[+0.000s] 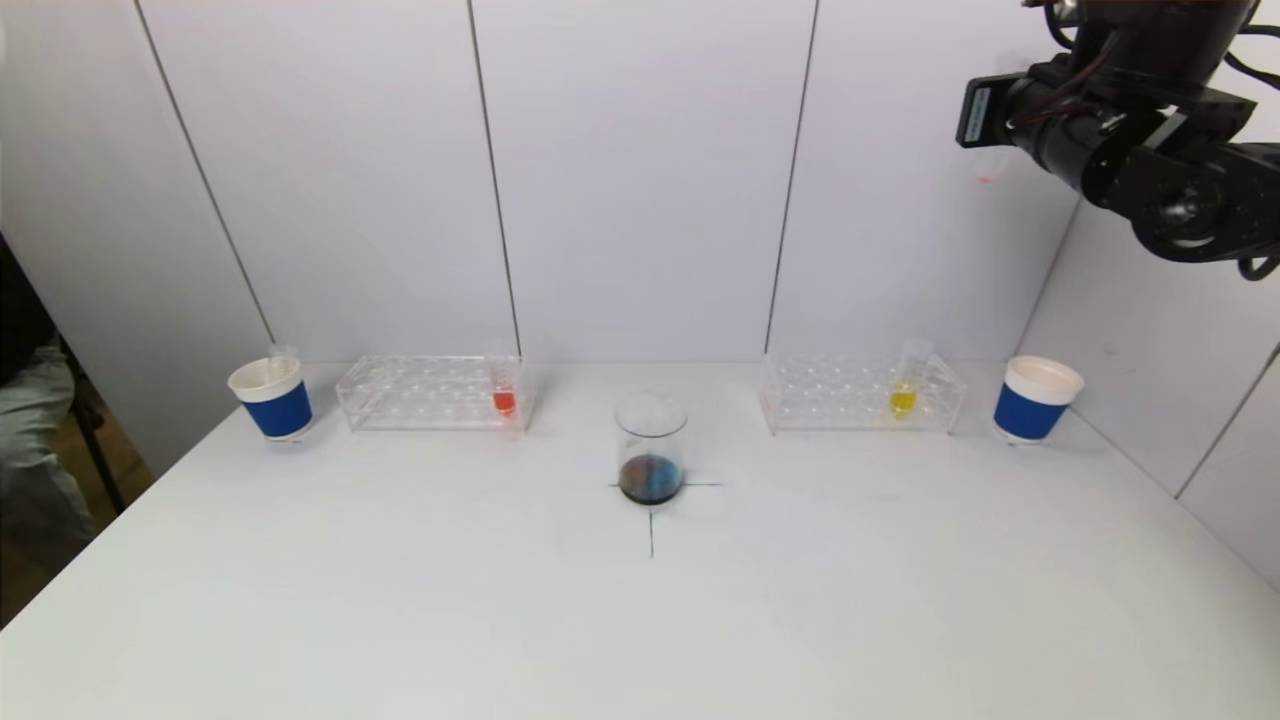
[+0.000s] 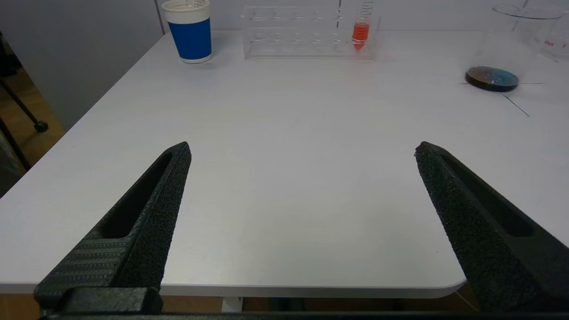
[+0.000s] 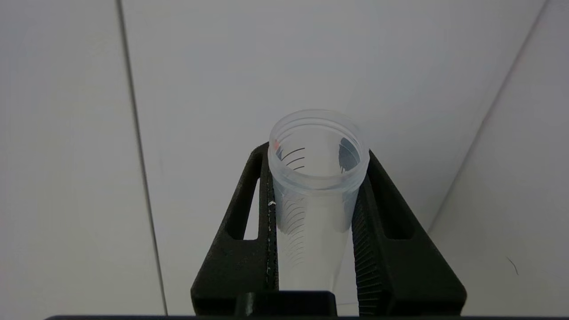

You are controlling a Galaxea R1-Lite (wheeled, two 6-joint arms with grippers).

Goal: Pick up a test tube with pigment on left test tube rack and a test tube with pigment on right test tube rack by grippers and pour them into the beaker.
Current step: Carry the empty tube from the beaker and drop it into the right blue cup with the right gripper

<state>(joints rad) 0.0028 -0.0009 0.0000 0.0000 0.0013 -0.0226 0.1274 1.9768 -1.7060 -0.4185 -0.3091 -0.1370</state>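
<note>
High at two o'clock in the head view, my right gripper (image 1: 985,150) hung far above the white table (image 1: 400,600), with a clear plastic test tube (image 1: 987,168) faintly visible at its tip. The round glass beaker (image 1: 651,447) with dark pigment stood at centre; the clear acrylic left rack (image 1: 432,392) at ten o'clock kept a tube of orange pigment (image 1: 504,390), the matching right rack (image 1: 860,394) a tube of yellow pigment (image 1: 904,388). Two blue-banded paper cups (image 1: 272,397) flanked them.

From the left wrist view, my left gripper (image 2: 302,151) stood wide apart, raised well above the table's near edge, holding nothing.

From the right wrist view, my right fingers (image 3: 382,222) were clamped on the tube, which looked empty. I judged it best kept firmly held, carried down slowly and set down somewhere clear of the beaker.
</note>
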